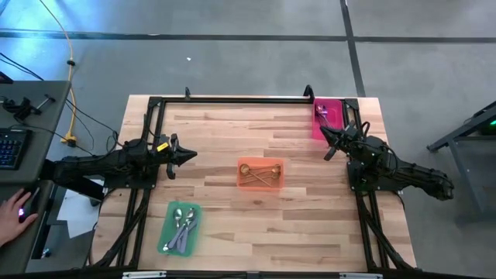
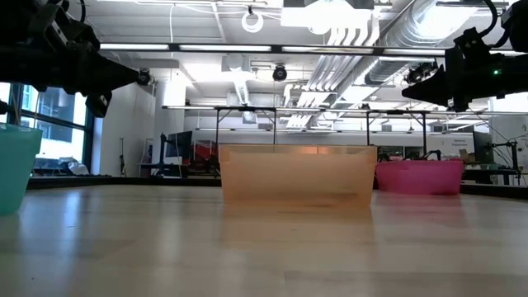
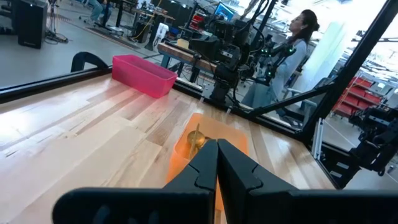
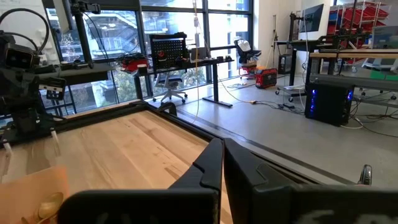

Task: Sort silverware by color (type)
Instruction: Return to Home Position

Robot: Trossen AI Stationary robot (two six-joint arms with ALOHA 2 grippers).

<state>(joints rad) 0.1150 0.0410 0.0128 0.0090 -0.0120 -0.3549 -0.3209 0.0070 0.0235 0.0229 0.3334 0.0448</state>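
Over the table (image 1: 232, 221), left arm (image 1: 116, 163) and right arm (image 1: 387, 164) hover raised, jaws clenched.

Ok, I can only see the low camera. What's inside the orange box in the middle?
Observer: From above, gold cutlery lies in the orange tray.
Operator: And the green one on the side?
Observer: The green tray holds silvery and purplish spoons.
Operator: Are the robot's hands carrying anything?
Observer: No. The wrist cameras show the left hand and the right hand both shut with nothing between the fingers.
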